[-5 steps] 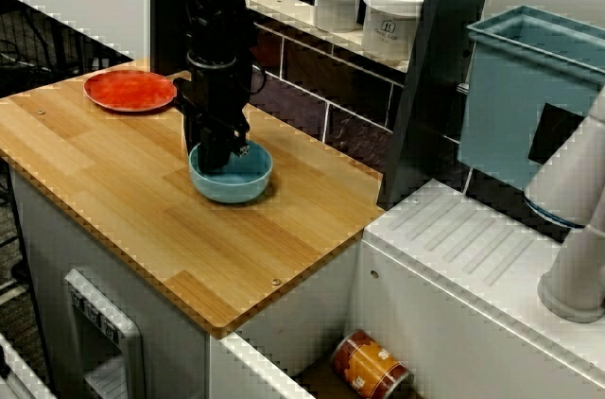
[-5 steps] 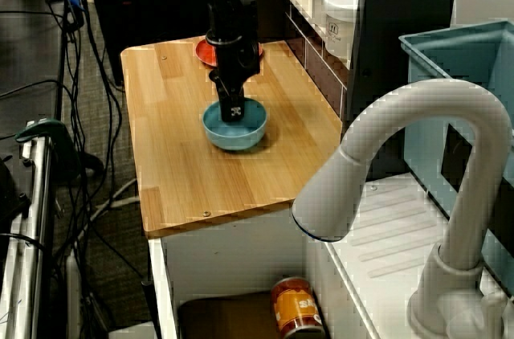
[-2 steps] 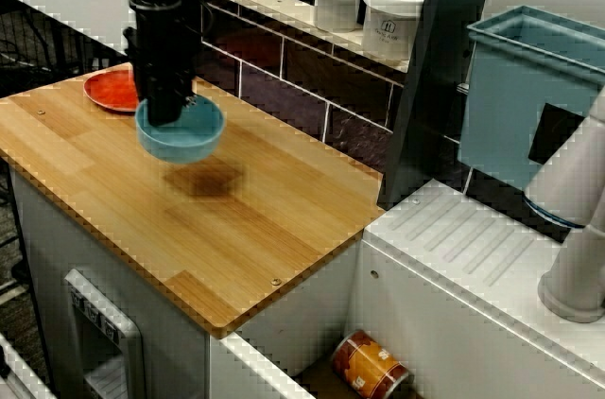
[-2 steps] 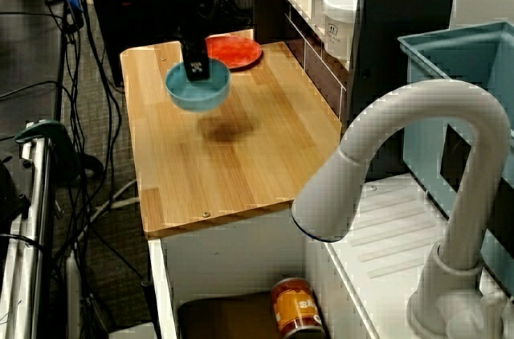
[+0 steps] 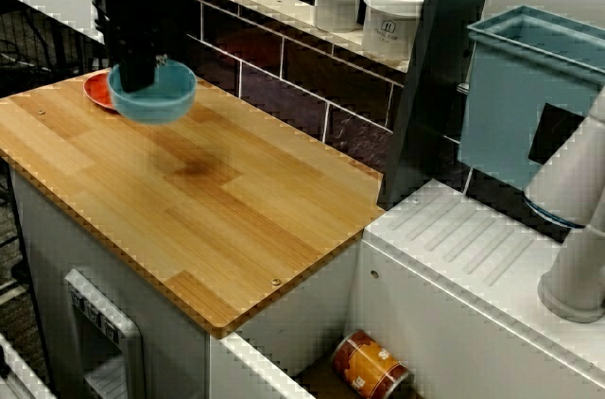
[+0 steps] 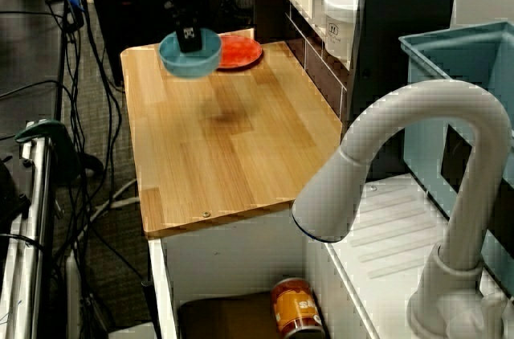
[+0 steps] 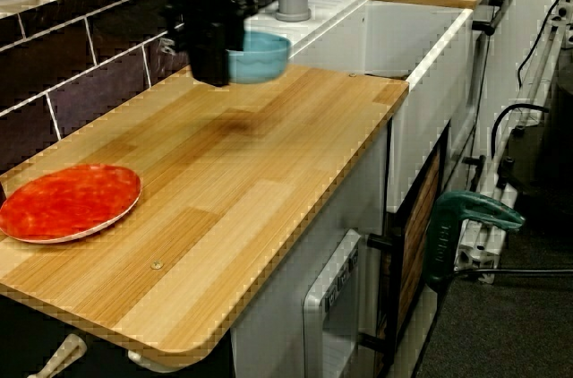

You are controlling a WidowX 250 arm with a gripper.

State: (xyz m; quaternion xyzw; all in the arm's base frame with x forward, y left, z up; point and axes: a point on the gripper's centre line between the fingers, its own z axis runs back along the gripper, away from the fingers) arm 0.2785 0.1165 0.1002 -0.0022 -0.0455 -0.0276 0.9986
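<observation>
Blue and shallow, the bowl (image 5: pixel 156 96) hangs clear of the wooden counter (image 5: pixel 236 200). The black gripper (image 5: pixel 138 78) has its fingers clamped on the bowl's rim, and the bowl juts out from them toward the sink. In the view from the sink side the red plate (image 5: pixel 96 89) is mostly hidden behind the fingers and the bowl, with only a sliver showing beside them. The view over the tap (image 6: pixel 418 138) shows the plate almost whole, just past the fingers on the shelf side, with the bowl's edge overlapping it in the picture. The view from the plate end corrects that impression: the plate lies on the wood well apart from the fingers, and a soft shadow (image 7: pixel 235 123) sits on the counter beneath them, so the bowl is plainly in the air. A second ago the bowl rested on the counter nearer the sink, with the fingers dipped into it. Shortly after, it was already off the wood. Now it rides higher and has travelled further toward the plate.
</observation>
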